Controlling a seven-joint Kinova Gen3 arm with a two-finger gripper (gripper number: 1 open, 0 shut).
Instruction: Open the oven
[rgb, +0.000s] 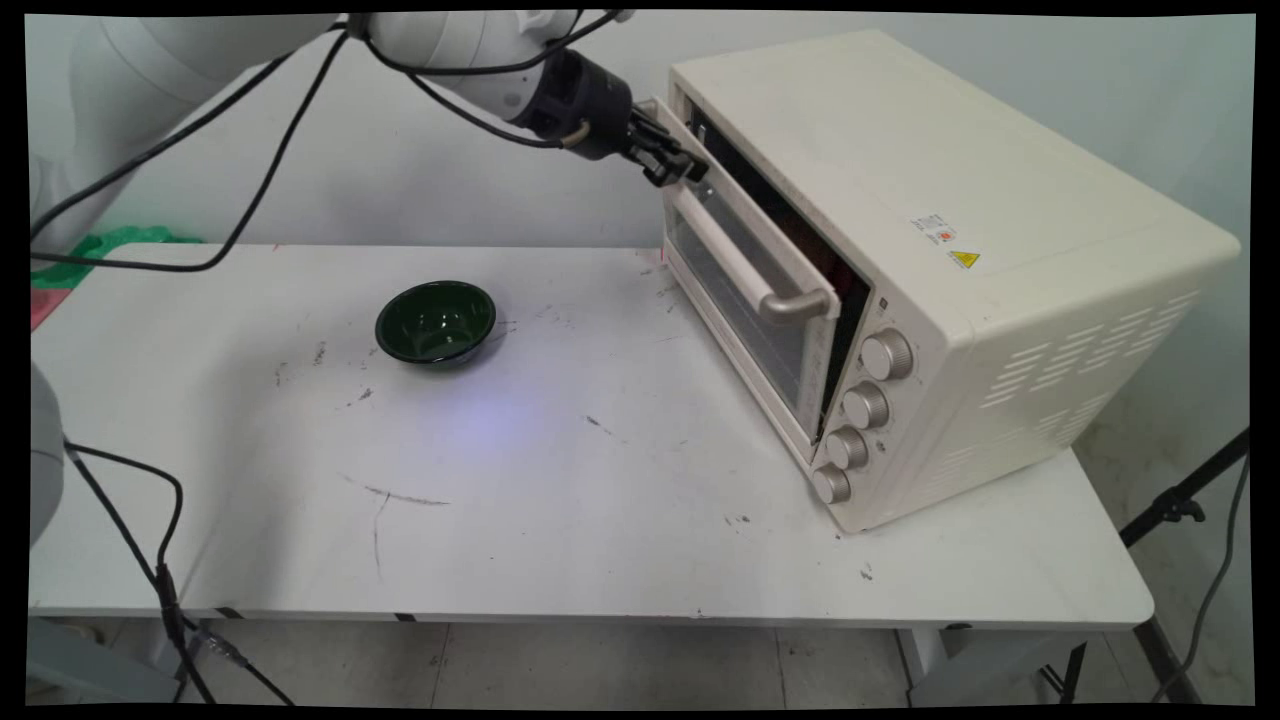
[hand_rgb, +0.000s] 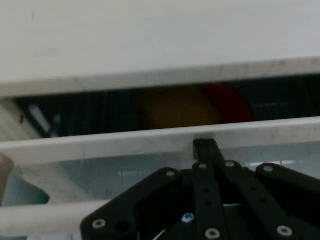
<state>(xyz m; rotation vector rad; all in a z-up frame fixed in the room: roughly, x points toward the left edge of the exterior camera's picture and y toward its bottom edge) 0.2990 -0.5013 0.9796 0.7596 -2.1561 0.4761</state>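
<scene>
My claw (rgb: 676, 166) presses at the top edge of the cream toaster oven's (rgb: 1000, 250) glass door (rgb: 745, 300), slightly ajar; its fingers look clenched together. Only my hand camera catches blurred orange-red shapes inside. A glossy green bowl (rgb: 436, 321) sits well apart on the scuffed white table (rgb: 600, 500).

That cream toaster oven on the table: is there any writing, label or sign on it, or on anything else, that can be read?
Nothing can be read.
Cream toaster oven: two small stickers on its top, one a yellow warning triangle; their print is too small.
Four silver knobs: markings too small.
</scene>
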